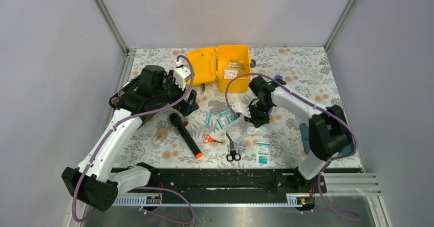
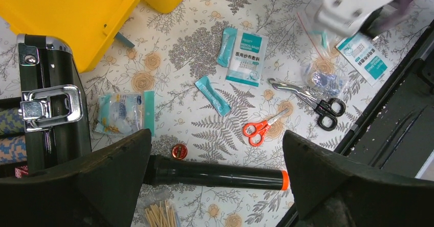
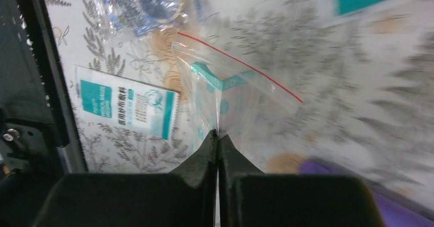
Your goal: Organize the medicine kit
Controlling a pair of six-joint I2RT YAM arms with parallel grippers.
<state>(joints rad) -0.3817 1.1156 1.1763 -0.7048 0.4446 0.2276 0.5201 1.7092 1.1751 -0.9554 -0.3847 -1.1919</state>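
The yellow medicine kit (image 1: pixel 233 68) stands open at the back middle, its lid (image 1: pixel 204 66) laid to the left and some packets inside. The lid also shows in the left wrist view (image 2: pixel 66 17). My left gripper (image 1: pixel 190 103) is open and empty (image 2: pixel 217 137), above a black flashlight (image 2: pixel 215 175) with an orange end (image 1: pixel 185 135). My right gripper (image 1: pixel 258 115) is shut (image 3: pixel 218 135) on the edge of a clear zip bag (image 3: pixel 230 94) that holds teal items, in front of the kit.
On the floral mat lie orange scissors (image 1: pixel 211 140), black scissors (image 1: pixel 232 148), gauze packets (image 1: pixel 263 153) (image 1: pixel 226 118), a teal sachet (image 1: pixel 209 118), a bag with a blue item (image 1: pixel 240 144) and a swab bag (image 1: pixel 161 134). A black case (image 2: pixel 48 114) sits on the left.
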